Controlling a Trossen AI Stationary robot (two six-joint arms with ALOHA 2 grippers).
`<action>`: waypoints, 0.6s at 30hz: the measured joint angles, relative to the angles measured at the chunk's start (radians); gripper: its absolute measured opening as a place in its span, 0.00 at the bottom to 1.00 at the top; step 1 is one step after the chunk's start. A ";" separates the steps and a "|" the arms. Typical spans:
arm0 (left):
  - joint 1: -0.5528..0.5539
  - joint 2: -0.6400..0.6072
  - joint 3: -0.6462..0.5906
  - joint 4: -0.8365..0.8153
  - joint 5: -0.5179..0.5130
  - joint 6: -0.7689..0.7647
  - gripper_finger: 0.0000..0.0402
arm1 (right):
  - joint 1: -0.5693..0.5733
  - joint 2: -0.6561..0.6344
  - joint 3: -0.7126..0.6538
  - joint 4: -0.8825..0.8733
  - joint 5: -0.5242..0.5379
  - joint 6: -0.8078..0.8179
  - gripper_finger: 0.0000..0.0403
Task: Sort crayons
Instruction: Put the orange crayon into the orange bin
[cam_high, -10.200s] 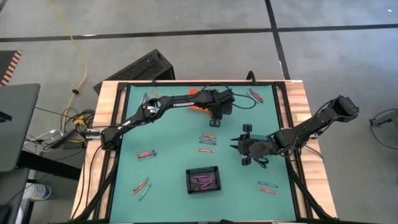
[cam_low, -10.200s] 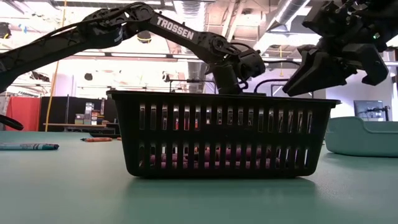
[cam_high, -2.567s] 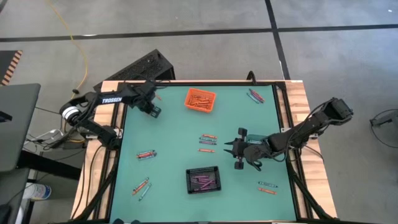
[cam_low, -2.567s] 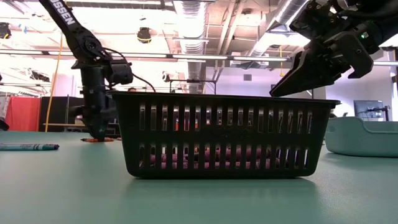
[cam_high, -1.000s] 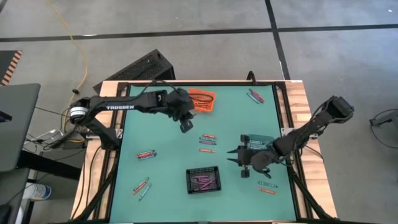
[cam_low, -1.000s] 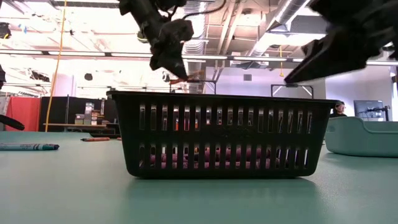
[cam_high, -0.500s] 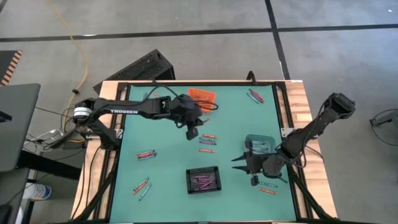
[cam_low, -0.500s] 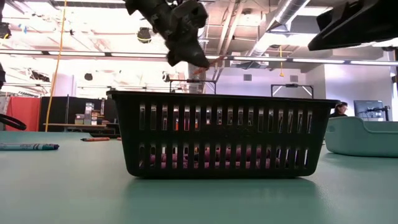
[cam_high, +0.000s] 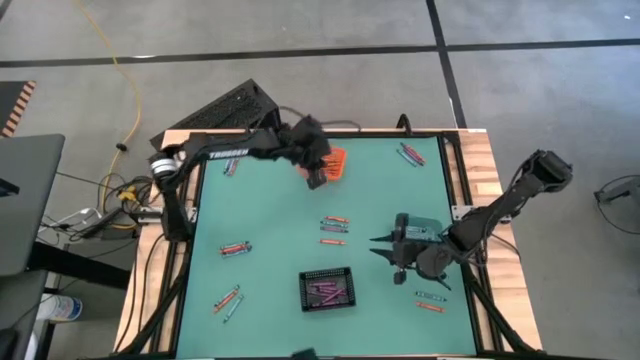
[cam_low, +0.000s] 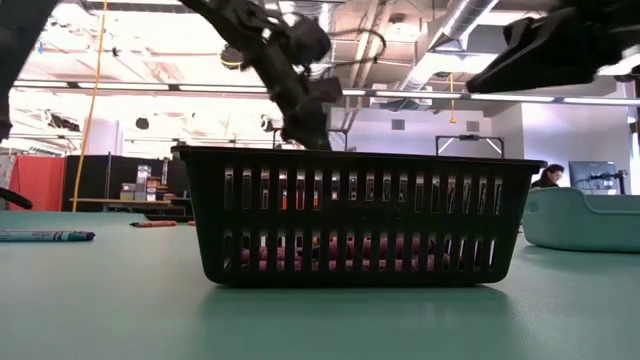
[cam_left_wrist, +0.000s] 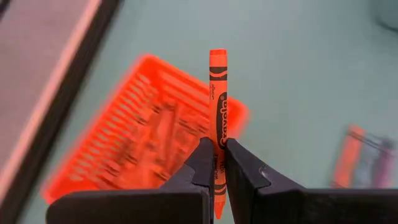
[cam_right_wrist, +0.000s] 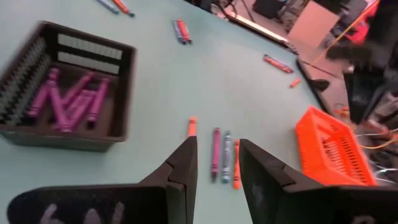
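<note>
Left gripper (cam_left_wrist: 217, 163): While I carry it above the orange bin (cam_high: 329, 162), its two fingers are pinched on an orange crayon (cam_left_wrist: 217, 93), which stands out forward past the fingertips.
Orange bin, left wrist view (cam_left_wrist: 149, 143): it lies below and just behind the held crayon, already stocked with orange sticks; I judge the release should come only once the crayon's whole length is over the bin's interior, not across its rim.
Release: I would part the fingers low over the bin, so the stick drops flat and does not bounce out.
Right gripper (cam_right_wrist: 216, 163): its fingers stand apart and hold nothing; it hangs over the mat beside the teal bin (cam_high: 425, 228).
Loose crayons ahead of the right gripper (cam_right_wrist: 222, 152): a purple, a grey-blue and two orange sticks lie close together; I would take one at a time.
Black bin (cam_high: 326, 290): holds purple crayons (cam_right_wrist: 69, 102), near the table's front.
Other strays (cam_high: 236, 247): in small clusters across the mat, unsorted.
</note>
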 joint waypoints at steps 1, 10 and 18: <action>0.017 0.032 0.043 -0.039 0.000 0.025 0.02 | -0.012 0.000 0.000 0.007 0.000 -0.017 0.29; 0.088 0.268 0.343 -0.382 -0.048 0.229 0.02 | -0.129 -0.005 -0.015 0.017 -0.036 -0.114 0.29; 0.083 0.311 0.367 -0.417 -0.075 0.422 0.13 | -0.257 -0.066 -0.015 0.021 -0.254 -0.123 0.29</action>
